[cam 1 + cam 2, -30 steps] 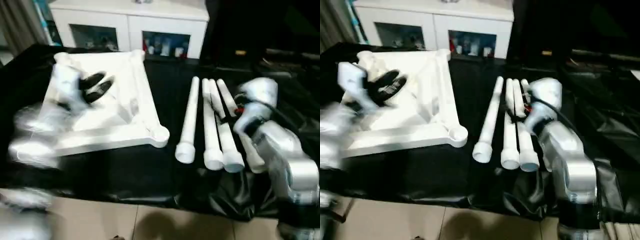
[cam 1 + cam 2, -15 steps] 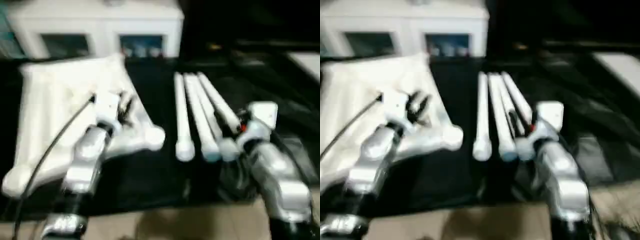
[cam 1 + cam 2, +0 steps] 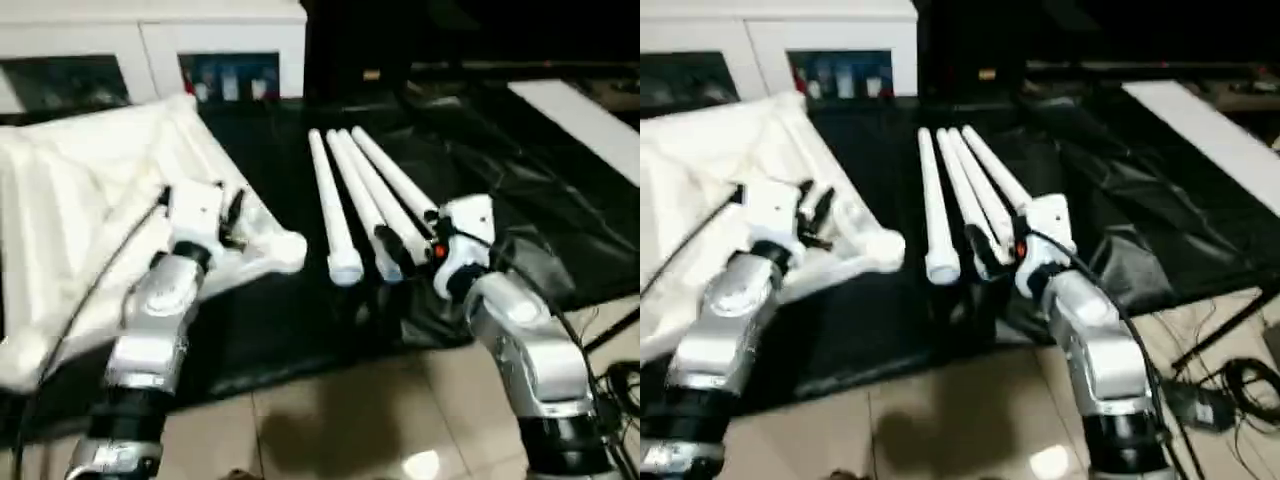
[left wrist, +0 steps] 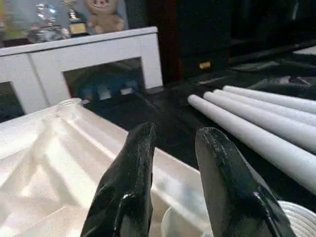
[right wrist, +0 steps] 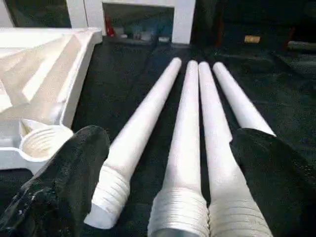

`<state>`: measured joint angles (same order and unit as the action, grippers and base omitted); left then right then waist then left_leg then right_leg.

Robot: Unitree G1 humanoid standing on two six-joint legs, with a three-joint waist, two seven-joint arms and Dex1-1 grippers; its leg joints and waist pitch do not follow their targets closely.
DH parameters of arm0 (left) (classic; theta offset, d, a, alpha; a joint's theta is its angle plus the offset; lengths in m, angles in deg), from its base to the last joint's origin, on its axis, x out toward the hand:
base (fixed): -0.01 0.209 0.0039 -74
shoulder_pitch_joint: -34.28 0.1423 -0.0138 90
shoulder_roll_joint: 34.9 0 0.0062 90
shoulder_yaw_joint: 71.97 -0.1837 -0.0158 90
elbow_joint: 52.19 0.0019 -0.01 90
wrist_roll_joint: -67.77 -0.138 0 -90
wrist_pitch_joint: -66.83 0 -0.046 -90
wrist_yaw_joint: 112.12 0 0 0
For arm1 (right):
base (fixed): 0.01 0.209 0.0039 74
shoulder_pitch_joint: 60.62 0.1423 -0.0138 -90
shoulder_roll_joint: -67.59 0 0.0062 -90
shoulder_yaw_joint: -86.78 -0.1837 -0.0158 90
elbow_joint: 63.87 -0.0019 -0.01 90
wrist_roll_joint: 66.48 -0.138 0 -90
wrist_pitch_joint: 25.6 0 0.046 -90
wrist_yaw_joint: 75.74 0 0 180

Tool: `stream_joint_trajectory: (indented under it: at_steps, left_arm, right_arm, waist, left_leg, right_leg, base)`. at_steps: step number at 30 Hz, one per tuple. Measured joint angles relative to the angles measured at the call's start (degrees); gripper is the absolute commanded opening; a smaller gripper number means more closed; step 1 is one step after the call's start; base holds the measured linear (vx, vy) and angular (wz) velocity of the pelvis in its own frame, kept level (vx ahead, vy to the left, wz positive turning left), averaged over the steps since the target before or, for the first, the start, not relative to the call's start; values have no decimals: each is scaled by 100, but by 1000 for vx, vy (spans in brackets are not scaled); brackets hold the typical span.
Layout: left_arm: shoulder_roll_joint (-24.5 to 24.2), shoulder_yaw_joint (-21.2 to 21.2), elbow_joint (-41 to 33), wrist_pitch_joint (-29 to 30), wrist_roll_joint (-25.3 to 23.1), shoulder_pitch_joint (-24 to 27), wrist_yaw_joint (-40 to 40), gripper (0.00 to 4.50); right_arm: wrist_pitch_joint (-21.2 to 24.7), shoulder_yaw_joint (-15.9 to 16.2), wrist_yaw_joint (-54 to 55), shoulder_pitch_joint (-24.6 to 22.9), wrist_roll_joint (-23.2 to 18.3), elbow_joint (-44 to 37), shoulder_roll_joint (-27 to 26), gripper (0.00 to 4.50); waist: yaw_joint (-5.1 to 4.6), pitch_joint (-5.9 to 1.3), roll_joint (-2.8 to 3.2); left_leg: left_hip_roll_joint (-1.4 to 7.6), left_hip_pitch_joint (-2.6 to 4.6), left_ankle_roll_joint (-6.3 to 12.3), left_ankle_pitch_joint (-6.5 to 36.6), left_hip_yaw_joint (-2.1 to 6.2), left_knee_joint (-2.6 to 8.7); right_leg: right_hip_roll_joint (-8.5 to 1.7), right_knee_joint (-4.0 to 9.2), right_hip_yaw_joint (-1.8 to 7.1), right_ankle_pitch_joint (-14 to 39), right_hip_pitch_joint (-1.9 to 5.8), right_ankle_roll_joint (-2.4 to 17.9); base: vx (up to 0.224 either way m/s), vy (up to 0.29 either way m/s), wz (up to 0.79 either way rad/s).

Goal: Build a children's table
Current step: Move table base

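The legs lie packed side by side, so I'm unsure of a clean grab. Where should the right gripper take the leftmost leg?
Probably on the leftmost leg, just beyond its threaded end, coming from above. Its outer side faces bare black cloth, leaving room for one of the fingers; the other would have to wedge against the neighbouring leg.

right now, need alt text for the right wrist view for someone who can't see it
Four white table legs lie side by side on black cloth, threaded ends nearest, between the open right gripper's black fingers. The white tabletop lies alongside, ribbed underside up.
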<state>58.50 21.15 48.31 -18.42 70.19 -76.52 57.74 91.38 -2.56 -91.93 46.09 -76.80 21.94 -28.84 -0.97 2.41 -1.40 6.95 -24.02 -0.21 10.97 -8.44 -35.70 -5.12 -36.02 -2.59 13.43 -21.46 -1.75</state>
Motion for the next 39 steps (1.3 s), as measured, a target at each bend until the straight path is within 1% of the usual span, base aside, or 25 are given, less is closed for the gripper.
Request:
stream_joint_trajectory:
  at_steps: [4,5,8,10,11,12,14,18,22,24,25,26,27,28,29,30,31,32,33,34,35,36,37,38,39]
  left_arm:
    - [318,122,-177,159,171,108,68,158]
    - [390,140,-190,215,207,144,90,158]
    - [421,70,-329,325,231,252,94,158]
    - [405,43,-332,367,236,281,95,158]
    - [393,42,-334,372,237,281,95,158]
    - [377,45,-335,380,237,287,95,158]
    - [337,71,-348,391,235,324,94,158]
    - [345,105,-422,446,230,324,85,158]
    - [412,13,-482,559,230,324,90,158]
    - [412,-9,-518,586,230,328,97,158]
    - [408,-7,-522,606,230,329,100,158]
    - [412,-12,-535,615,230,327,101,158]
    - [451,-45,-541,617,230,310,99,158]
    - [482,-98,-551,617,231,308,96,158]
    - [477,-95,-556,618,231,314,98,158]
    - [446,-55,-571,626,231,331,104,158]
    - [400,28,-589,633,230,409,118,158]
    - [334,128,-576,669,227,477,149,158]
    - [318,196,-601,679,227,505,177,158]
    - [323,195,-684,680,226,499,182,158]
    - [345,176,-799,668,226,484,188,158]
    - [432,158,-801,671,224,501,204,158]
    - [504,34,-805,680,226,505,205,158]
    - [540,-41,-833,678,228,507,206,158]
    - [537,-44,-846,676,233,512,218,158]
  right_arm:
    - [0,-20,-10,0,-4,44,3,436]
    - [0,-25,-2,0,-6,45,3,436]
    - [-9,-57,-6,-4,-9,54,33,436]
    - [-10,-62,-4,-4,-9,63,24,436]
    - [-14,-62,-2,-2,-9,65,24,436]
    - [-14,-58,-1,2,-9,88,19,436]
    - [-15,-8,2,9,-9,108,3,436]
    - [-15,-27,47,7,-7,108,12,436]
    - [-15,-42,93,-94,-2,103,18,436]
    - [-15,-22,71,-146,16,98,44,436]
    - [-14,-9,66,-143,22,94,45,436]
    - [-14,-12,64,-150,22,82,59,436]
    - [-13,-23,58,-163,24,75,121,436]
    - [-12,-20,32,-174,43,74,189,436]
    - [-13,-5,-26,-173,88,66,213,436]
    - [-13,50,-73,-166,104,47,203,436]
    - [-13,217,-131,-102,111,37,143,436]
    - [-14,362,-182,-119,101,-17,54,436]
    - [-10,441,-200,-145,65,-30,-4,436]
    - [-7,428,-192,-137,56,-39,-7,436]
    - [-2,403,-182,-136,45,-37,31,436]
    - [16,364,-182,-185,44,-1,93,436]
    - [38,301,-182,-251,48,20,144,436]
    - [47,280,-185,-259,59,46,191,436]
    - [41,258,-202,-251,65,33,218,436]
  waist:
    - [4,40,-5]
    - [-9,69,9]
    - [-110,136,82]
    - [-178,158,94]
    - [-196,165,74]
    - [-216,183,56]
    - [-179,209,72]
    - [-186,222,103]
    - [-188,192,138]
    - [-213,170,133]
    - [-233,161,123]
    - [-239,118,113]
    - [-263,79,125]
    - [-237,62,154]
    - [-228,54,168]
    - [-277,54,152]
    - [-320,50,143]
    - [-362,50,144]
    - [-328,39,106]
    - [-333,23,30]
    - [-311,11,-174]
    - [-292,31,-241]
    - [-216,14,-206]
    - [-154,6,-213]
    - [-133,4,-246]
  left_leg:
    - [15,50,-3,0,-28,7]
    - [24,104,-4,1,-23,12]
    - [49,88,-6,4,170,40]
    - [45,107,-6,4,224,103]
    - [22,150,-6,4,221,143]
    - [37,235,-8,6,157,160]
    - [74,365,-67,76,74,160]
    - [135,448,-89,160,12,158]
    - [135,415,-82,156,-5,147]
    - [111,411,2,133,-21,133]
    - [87,417,47,152,-16,126]
    - [-13,335,102,181,120,111]
    - [-51,167,395,258,201,-16]
    - [-56,79,651,342,261,-111]
    - [-95,87,723,376,388,-129]
    - [-175,135,724,398,530,-96]
    - [-285,170,714,406,756,-68]
    - [-414,263,724,412,1020,-14]
    - [-443,400,658,432,1031,66]
    - [-498,487,439,435,986,118]
    - [-605,610,176,482,821,124]
    - [-571,598,230,565,763,11]
    - [-508,563,430,649,631,-250]
    - [-478,483,440,655,556,-536]
    - [-478,370,348,596,488,-625]
  right_leg:
    - [-3,21,1,15,5,-25]
    - [-4,65,-22,21,68,-34]
    - [-38,236,-351,218,282,-61]
    - [-29,298,-436,305,377,18]
    - [-33,301,-428,339,420,75]
    - [-33,307,-390,348,422,91]
    - [-51,324,-386,348,556,89]
    - [-53,409,-417,350,665,86]
    - [-28,453,-363,318,688,86]
    - [-19,453,-294,136,660,133]
    - [-28,390,-278,135,606,177]
    - [-47,382,-304,211,652,82]
    - [-81,461,-367,210,695,-182]
    - [-80,505,-473,229,731,-209]
    - [-81,522,-598,297,812,-229]
    - [-56,367,-578,380,732,-223]
    - [-7,-163,-470,461,529,-203]
    - [98,-549,-365,550,352,-207]
    - [219,-671,-185,569,108,-257]
    - [248,-607,-29,536,-69,-258]
    - [159,-276,222,182,-134,102]
    - [211,-365,314,270,-87,117]
    - [279,-309,344,292,-3,129]
    - [300,-270,365,290,70,162]
    - [327,-202,344,245,158,228]
  base:
    - [-60,5,1]
    - [-57,23,-8]
    - [0,0,0]
    - [-16,28,20]
    - [14,1,29]
    - [71,-28,22]
    - [82,-36,15]
    - [54,-3,-5]
    - [107,10,-7]
    - [150,-5,1]
    - [243,-23,24]
    - [169,-23,24]
    - [139,7,57]
    - [60,17,35]
    - [161,9,66]
    - [215,-92,49]
    - [215,-92,49]
    - [155,-198,29]
    - [-13,-226,12]
    - [-13,-226,12]
    - [0,-208,6]
    - [110,-158,20]
    - [110,-158,20]
    - [115,-116,5]
    - [100,-85,-12]
